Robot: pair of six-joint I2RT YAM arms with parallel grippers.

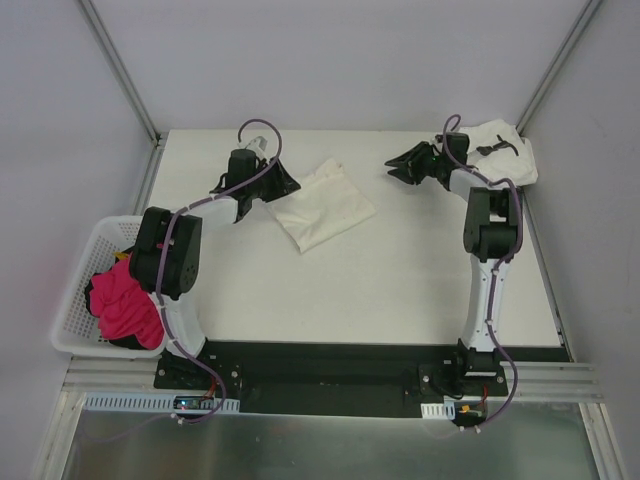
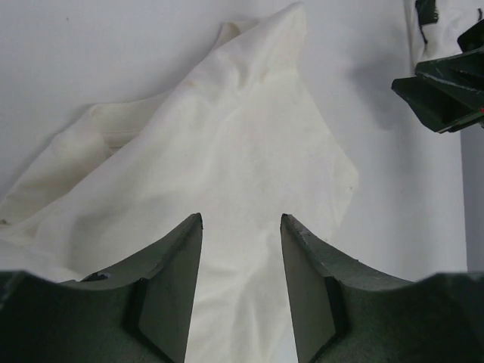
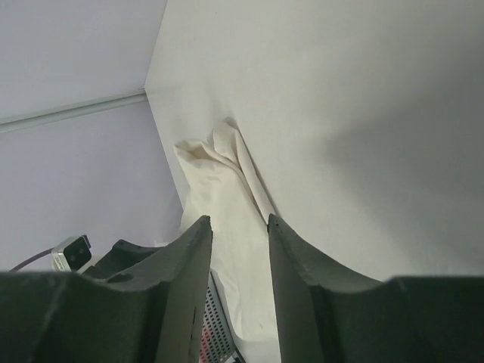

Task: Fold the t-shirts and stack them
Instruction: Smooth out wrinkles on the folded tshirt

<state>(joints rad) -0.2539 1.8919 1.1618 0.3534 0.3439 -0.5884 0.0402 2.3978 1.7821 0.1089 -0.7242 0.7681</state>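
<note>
white counter (image 1: 400, 290), folded cream t-shirt (image 1: 322, 205) at centre, printed t-shirt (image 1: 505, 150) far right.
left pincer (image 2: 240, 219), right pincer (image 3: 238, 219) both apart, empty (may pinch one layer only and spill the fold).

White table (image 1: 400, 290) between plain pale lavender-grey walls (image 1: 350, 60)

T-shirt (image 1: 322, 206) on table (image 1: 400, 290) centre; second t-shirt (image 1: 506, 150) far-right corner; basket (image 1: 75, 288) off left edge
</note>
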